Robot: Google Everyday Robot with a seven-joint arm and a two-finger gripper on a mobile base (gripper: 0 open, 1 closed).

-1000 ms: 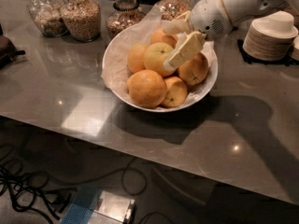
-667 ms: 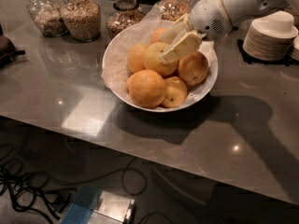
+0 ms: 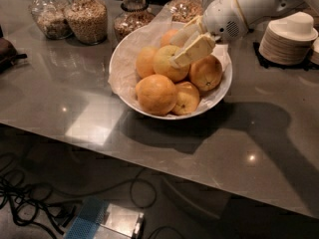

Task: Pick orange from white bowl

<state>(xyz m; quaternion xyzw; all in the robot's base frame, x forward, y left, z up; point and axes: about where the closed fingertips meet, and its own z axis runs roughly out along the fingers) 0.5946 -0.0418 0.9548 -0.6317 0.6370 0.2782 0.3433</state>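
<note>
The white bowl [image 3: 220,95], lined with crinkled paper, stands on the grey table and holds several oranges. The paler, yellower orange [image 3: 165,66] lies near the bowl's middle, on top of the others. My gripper [image 3: 173,54] reaches in from the upper right, its white arm above the bowl's far rim. Its cream fingers [image 3: 195,50] lie over the pale orange's upper right side, a wide gap between them. They look open and hold nothing. Deeper-orange oranges lie in front [image 3: 156,94], to the right [image 3: 205,72] and to the left [image 3: 145,61].
Several glass jars of grains and nuts [image 3: 86,16] stand behind the bowl. A stack of small cream dishes [image 3: 289,40] stands at the right. A dark object [image 3: 7,51] is at the left edge. Cables and a box [image 3: 107,220] lie on the floor below the table's front edge.
The gripper's fingertips have drawn closer together over the pale orange, then held there. The oranges and bowl have not moved.
</note>
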